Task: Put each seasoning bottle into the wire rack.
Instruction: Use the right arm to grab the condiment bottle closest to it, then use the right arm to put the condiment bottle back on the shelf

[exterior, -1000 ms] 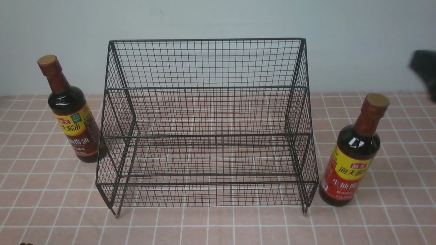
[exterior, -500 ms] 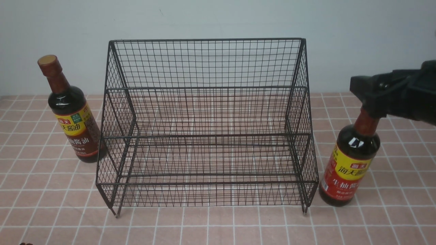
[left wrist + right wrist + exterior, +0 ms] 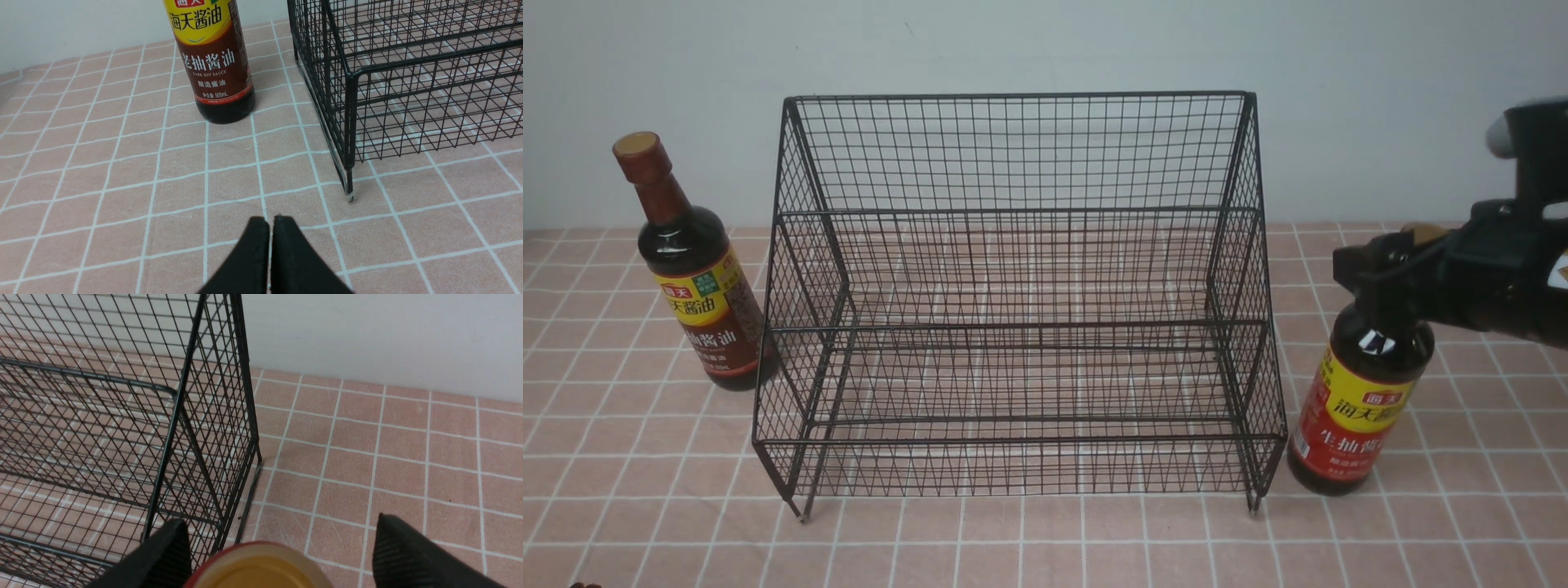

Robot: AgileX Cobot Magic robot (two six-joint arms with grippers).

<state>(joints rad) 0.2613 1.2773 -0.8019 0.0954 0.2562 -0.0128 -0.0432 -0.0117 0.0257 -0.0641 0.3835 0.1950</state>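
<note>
Bench (image 3: 1045, 555): tiled cloth.
Wire rack (image 3: 1013, 327): 0 of 2 in.
Brown-label bottle (image 3: 698, 302): outside.
Red-label bottle (image 3: 1364, 400): right end effector (image 3: 280, 524) apart, straddling cap (image 3: 261, 567).
Left end effector (image 3: 269, 222): together, empty.

The brown-label bottle (image 3: 212, 61) reads 海天酱油, 老抽酱油, DARK SOY SAUCE, 酿造酱油 and 500mL (in small print). The red-label bottle (image 3: 1356, 408) shows 海天 and, seemingly, 生抽酱油, partly turned away.

One bottle (image 3: 1364, 408) stands at the right gripper (image 3: 1384, 273), its top between the fingers (image 3: 163, 559); the rack (image 3: 1013, 327) is just left of that gripper. Second bottle (image 3: 214, 61) stands ahead of the left gripper (image 3: 269, 241), rack ahead-right.
</note>
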